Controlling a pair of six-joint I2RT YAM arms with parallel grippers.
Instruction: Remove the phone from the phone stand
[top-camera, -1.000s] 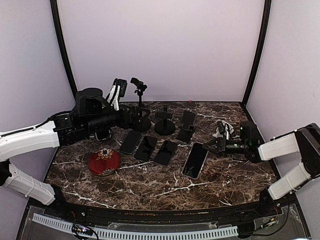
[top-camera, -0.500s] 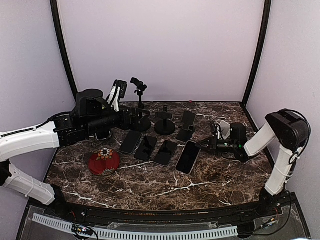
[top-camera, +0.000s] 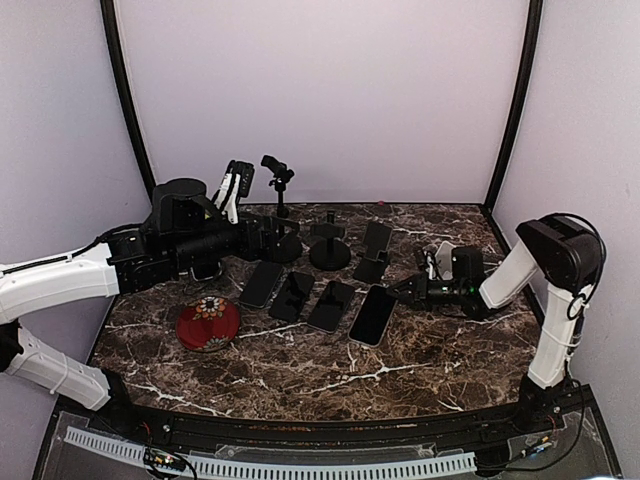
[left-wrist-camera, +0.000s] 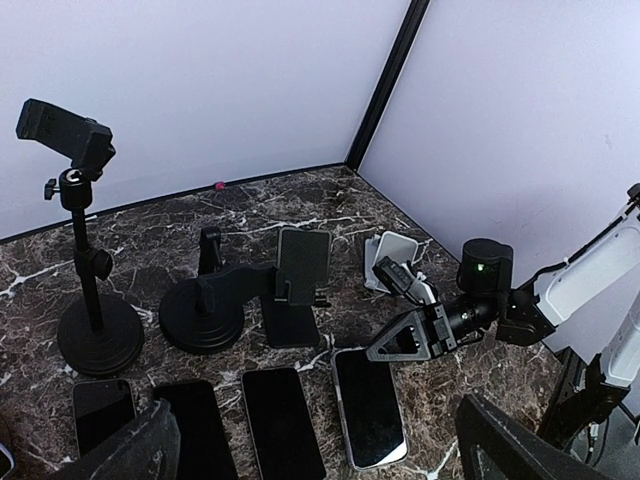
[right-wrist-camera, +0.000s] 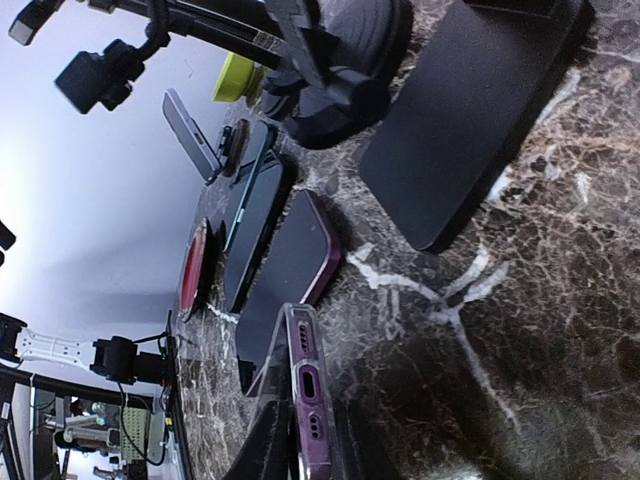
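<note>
Marble table (top-camera: 420, 352): right gripper (top-camera: 403, 292) is pinching the phone (top-camera: 372, 315), already off the phone stand (top-camera: 375, 248) and awaiting release; left gripper (left-wrist-camera: 320, 450) is hanging spread.

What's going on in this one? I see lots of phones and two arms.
The right gripper is closed on the end of a clear-cased phone. That phone lies on the dark marble table, at the right end of a row of dark phones. Behind the row, a black phone stand sits empty. The left gripper hangs open over the back left, holding nothing.
</note>
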